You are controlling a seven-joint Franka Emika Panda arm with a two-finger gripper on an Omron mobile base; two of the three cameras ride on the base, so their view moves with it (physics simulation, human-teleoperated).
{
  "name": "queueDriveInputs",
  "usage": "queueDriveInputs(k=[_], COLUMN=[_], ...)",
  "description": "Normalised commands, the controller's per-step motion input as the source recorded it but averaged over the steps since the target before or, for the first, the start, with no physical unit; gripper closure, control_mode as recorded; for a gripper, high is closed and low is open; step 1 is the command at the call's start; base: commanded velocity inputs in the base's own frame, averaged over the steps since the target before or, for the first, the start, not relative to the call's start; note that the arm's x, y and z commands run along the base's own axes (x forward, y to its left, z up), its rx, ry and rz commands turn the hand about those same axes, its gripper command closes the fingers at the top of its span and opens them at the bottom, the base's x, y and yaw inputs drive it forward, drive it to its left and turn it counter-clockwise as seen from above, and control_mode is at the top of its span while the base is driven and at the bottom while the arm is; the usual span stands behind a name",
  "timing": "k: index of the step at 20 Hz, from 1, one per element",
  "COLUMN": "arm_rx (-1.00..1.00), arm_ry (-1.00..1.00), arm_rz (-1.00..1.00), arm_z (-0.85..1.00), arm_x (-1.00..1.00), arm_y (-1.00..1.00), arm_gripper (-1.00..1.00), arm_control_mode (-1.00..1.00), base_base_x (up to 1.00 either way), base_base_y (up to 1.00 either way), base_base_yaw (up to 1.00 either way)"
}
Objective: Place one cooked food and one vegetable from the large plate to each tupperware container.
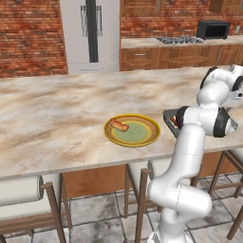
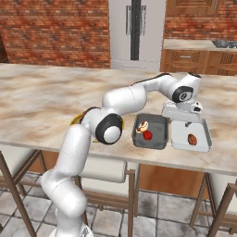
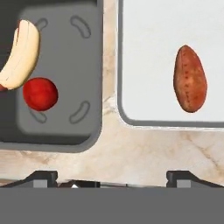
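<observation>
The gripper (image 3: 111, 177) hangs above the counter edge between the two tupperware containers, its fingers apart and holding nothing. The dark container (image 2: 158, 138) already has a tomato (image 3: 40, 94) and a pale cooked piece (image 3: 19, 57), while the light container (image 2: 200, 139) has only a sweet potato (image 3: 190, 78). The next step, I judge, is going back to the large plate (image 1: 153, 136) for what looks like a hot dog (image 1: 119, 125), approaching it from above.

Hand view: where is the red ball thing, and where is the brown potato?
red ball thing (image 3: 40, 94), hand view, its round middle, in the dark tray.
brown potato (image 3: 190, 78), hand view, middle of its skin, in the light tray.
</observation>
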Motion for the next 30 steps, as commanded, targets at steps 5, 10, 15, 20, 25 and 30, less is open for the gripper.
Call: queueDriveInputs(k=[5,10,15,20,25,30], arm_rx=[-0.01,-0.02,-0.01,0.12,0.22,-0.02], arm_ry=[0.0,0.16,0.25,0.15,-0.01,-0.04], arm_rz=[0.0,0.0,0.02,0.02,0.33,0.6], arm_z=[0.42,0.73,0.59,0.05,-0.3,-0.48], arm_x=[-0.11,0.0,0.0,0.11,0.21,0.38], arm_y=[1.0,1.0,1.0,1.0,1.0,0.99], arm_gripper=[-1.0,-1.0,-1.0,-1.0,-1.0,-1.0], arm_control_mode=[-1.0,-1.0,-1.0,-1.0,-1.0,-1.0], base_base_x=[0.0,0.0,0.0,0.0,0.0,0.0], base_base_y=[0.0,0.0,0.0,0.0,0.0,0.0], base_base_yaw=[0.0,0.0,0.0,0.0,0.0,0.0])
